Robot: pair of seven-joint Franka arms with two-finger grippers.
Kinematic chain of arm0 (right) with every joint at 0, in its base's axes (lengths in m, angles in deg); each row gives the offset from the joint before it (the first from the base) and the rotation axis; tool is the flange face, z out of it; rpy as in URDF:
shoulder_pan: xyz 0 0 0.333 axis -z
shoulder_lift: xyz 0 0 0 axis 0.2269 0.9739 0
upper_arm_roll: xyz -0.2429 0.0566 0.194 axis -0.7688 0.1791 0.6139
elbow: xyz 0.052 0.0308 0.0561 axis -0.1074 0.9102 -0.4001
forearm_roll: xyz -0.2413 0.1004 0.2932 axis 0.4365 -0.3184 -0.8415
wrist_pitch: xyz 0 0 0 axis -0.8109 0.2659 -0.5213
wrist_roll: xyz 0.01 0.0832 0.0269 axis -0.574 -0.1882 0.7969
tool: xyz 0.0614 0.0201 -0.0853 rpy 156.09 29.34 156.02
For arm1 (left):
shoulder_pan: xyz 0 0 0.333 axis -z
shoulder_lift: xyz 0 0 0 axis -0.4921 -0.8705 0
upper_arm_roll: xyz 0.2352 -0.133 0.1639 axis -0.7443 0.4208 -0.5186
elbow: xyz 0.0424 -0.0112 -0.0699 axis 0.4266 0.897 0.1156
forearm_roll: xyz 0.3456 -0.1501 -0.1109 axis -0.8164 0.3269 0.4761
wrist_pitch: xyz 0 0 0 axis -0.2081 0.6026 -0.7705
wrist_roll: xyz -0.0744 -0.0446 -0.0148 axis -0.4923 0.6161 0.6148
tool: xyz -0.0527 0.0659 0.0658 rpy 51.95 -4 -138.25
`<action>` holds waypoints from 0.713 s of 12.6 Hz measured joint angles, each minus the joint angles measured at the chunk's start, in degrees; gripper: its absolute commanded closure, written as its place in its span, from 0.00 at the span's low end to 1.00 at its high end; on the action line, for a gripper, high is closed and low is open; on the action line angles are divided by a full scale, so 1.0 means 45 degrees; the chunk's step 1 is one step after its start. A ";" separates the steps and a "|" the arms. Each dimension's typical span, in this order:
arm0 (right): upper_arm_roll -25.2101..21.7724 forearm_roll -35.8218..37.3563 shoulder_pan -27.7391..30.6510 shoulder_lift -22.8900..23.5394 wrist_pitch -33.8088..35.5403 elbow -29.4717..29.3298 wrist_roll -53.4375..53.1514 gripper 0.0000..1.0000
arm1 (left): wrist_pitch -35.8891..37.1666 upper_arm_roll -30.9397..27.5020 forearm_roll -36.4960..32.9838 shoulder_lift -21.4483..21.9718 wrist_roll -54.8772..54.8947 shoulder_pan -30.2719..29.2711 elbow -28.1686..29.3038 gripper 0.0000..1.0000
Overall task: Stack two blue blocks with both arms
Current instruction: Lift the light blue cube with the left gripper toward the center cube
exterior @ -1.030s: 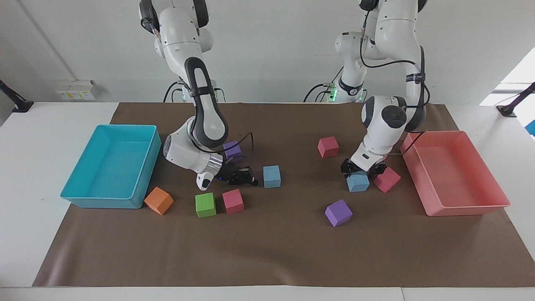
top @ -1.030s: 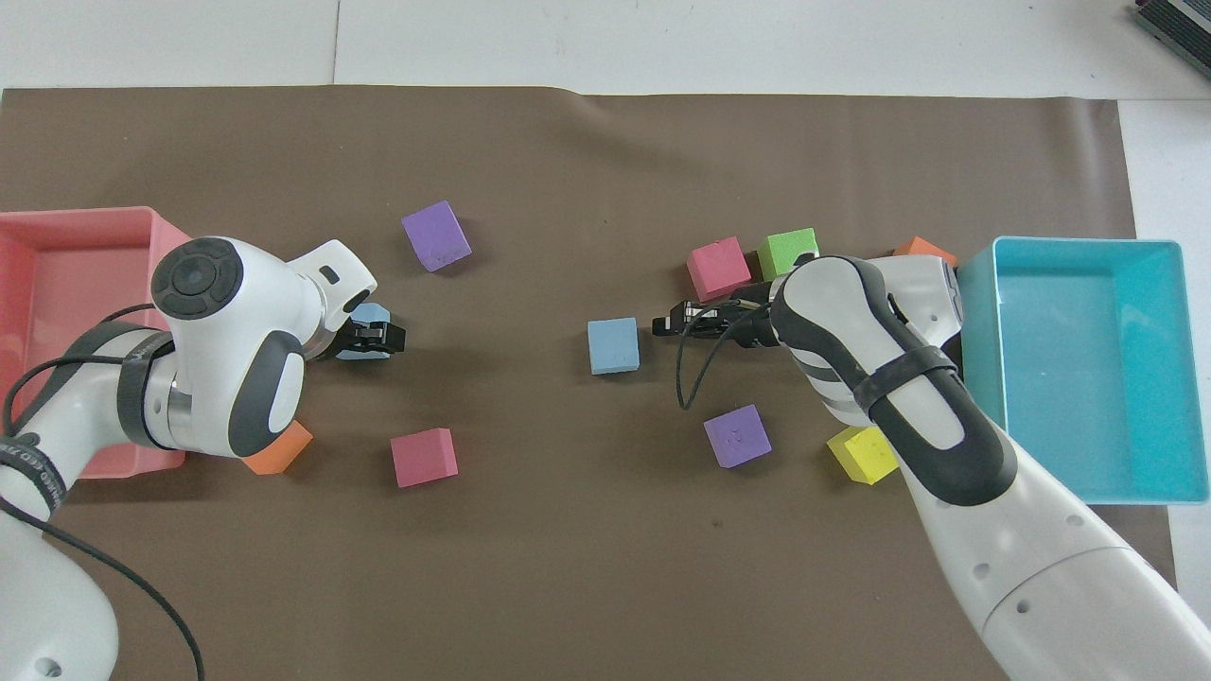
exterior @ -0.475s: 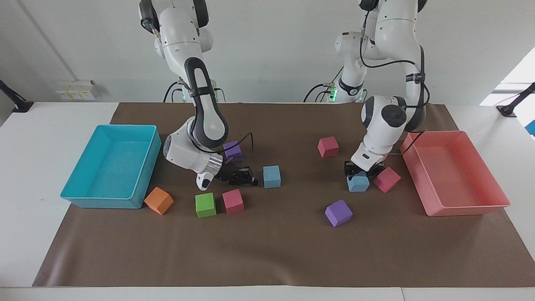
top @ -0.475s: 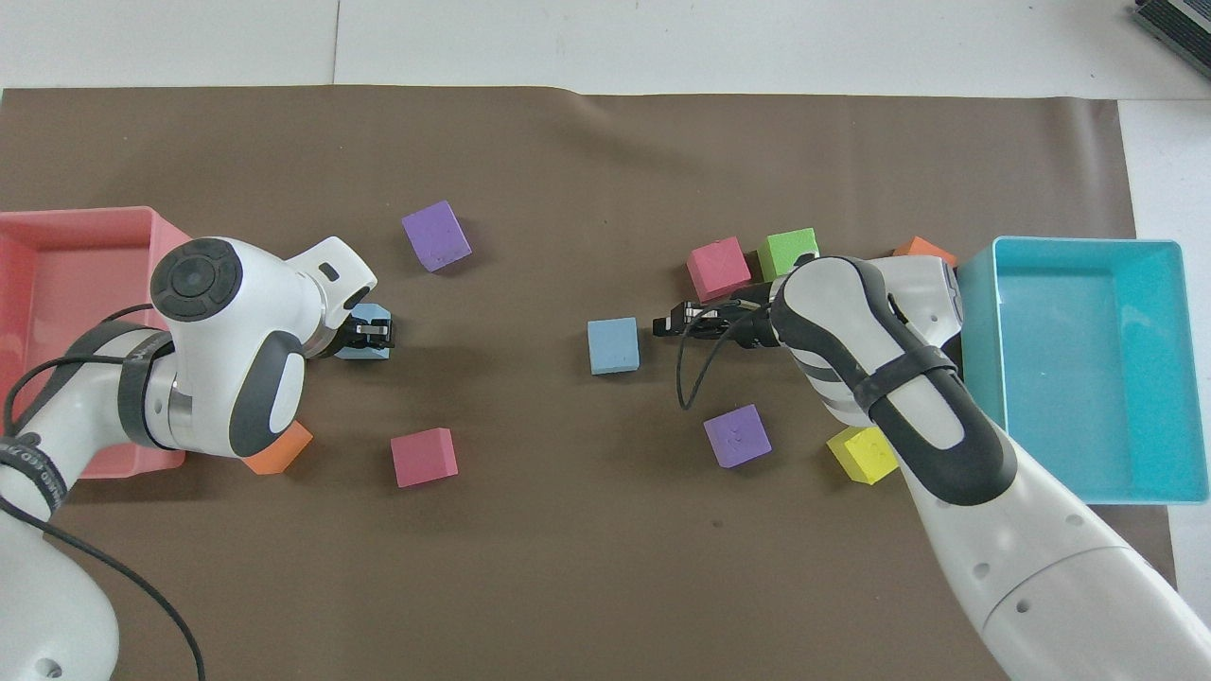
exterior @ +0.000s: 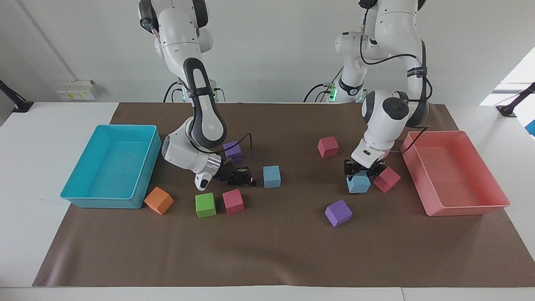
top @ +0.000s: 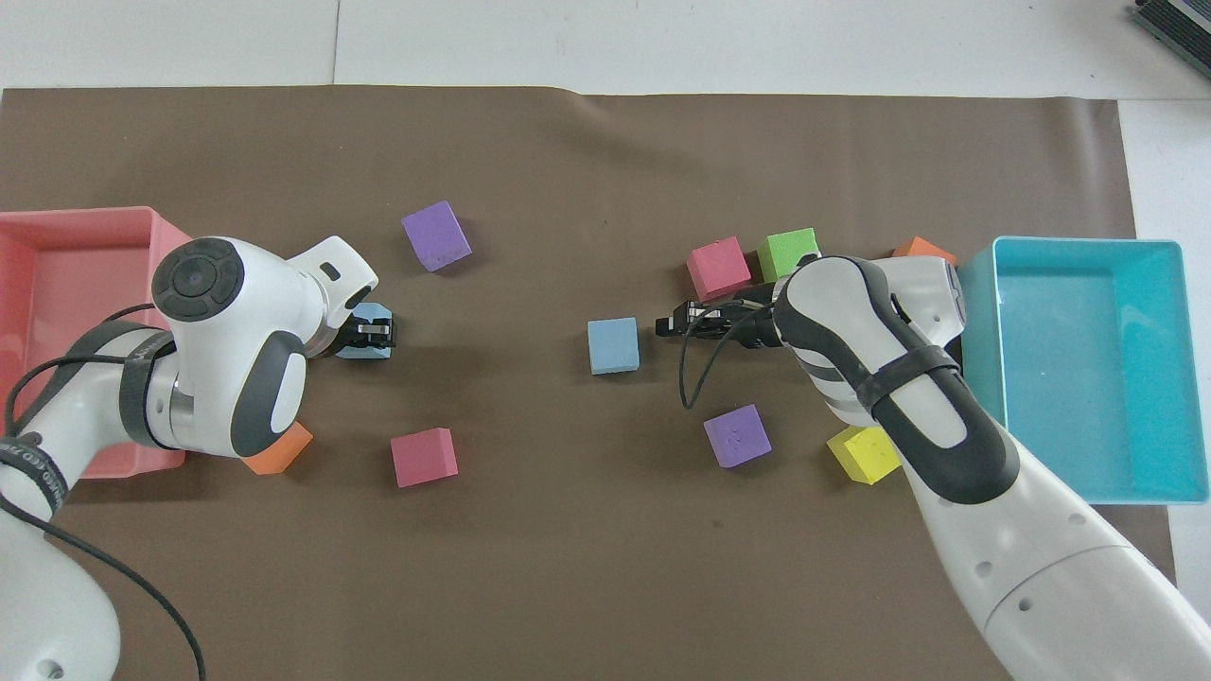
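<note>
One blue block (exterior: 358, 184) (top: 367, 312) is just lifting off the brown mat near the pink tray, and my left gripper (exterior: 362, 174) (top: 372, 333) is shut on it from above. The other blue block (exterior: 271, 176) (top: 613, 344) sits free near the middle of the mat. My right gripper (exterior: 249, 180) (top: 668, 326) hangs low just beside that block, toward the right arm's end of the table. It points at the block, shut and holding nothing. A small gap separates its tips from the cube.
A turquoise tray (exterior: 100, 202) stands at the right arm's end and a pink tray (exterior: 464, 209) at the left arm's end. Pink cubes (exterior: 387, 179) (exterior: 328, 146) and a purple cube (exterior: 338, 212) lie around the gripped block. Green (exterior: 205, 205), pink (exterior: 233, 201), purple (exterior: 232, 151), orange (exterior: 159, 200) and yellow (top: 863, 454) cubes surround the right gripper.
My left gripper has gone from open around the blue block to shut on it, and its arm has risen slightly. The right gripper has barely shifted.
</note>
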 measured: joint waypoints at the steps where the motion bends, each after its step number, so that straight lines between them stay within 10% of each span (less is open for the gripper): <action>1: 0.0000 0.0000 0.0000 0.0000 0.0000 0.0003 0.0000 1.00 | 0.0479 0.0014 -0.0002 0.0025 -0.0440 0.0396 -0.0525 0.98; 9: 0.0000 0.0000 0.0004 0.0000 0.0000 0.0011 0.0000 1.00 | 0.1562 0.0144 -0.0005 -0.1224 -0.5160 0.4313 -0.3855 1.00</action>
